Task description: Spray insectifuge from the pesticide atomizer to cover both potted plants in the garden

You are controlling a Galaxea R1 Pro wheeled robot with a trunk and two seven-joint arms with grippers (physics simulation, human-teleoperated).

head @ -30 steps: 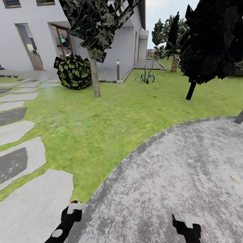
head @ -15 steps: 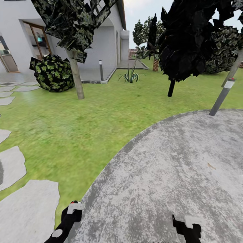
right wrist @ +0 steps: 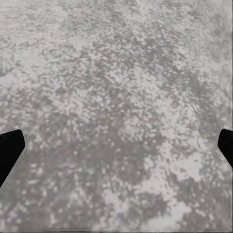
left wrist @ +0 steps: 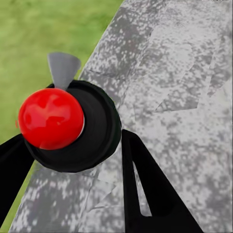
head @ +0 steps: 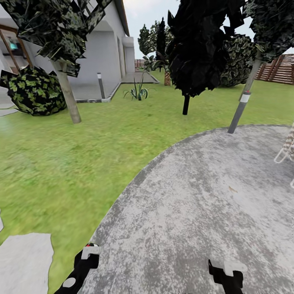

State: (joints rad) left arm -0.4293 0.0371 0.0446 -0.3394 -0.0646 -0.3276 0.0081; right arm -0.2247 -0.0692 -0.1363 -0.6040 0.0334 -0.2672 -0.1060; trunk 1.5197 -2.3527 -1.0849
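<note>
Step in hand looks like transit/search: potted plants aren't visible, so their location can't be given. Left gripper (left wrist: 73,194) fingers closed around the atomizer, seen as a black disc with a red ball (left wrist: 51,119). Right gripper (right wrist: 116,145) fingers wide, empty, bare concrete between and beyond them. Next move: scan on across the lawn (head: 61,163). Obstacles ahead: grey lamp post (head: 241,107), dark tree (head: 196,45), wicker seat (head: 288,146) at patio edge.

Black arms (head: 79,271), white brackets, red round knob (left wrist: 51,118)
</note>
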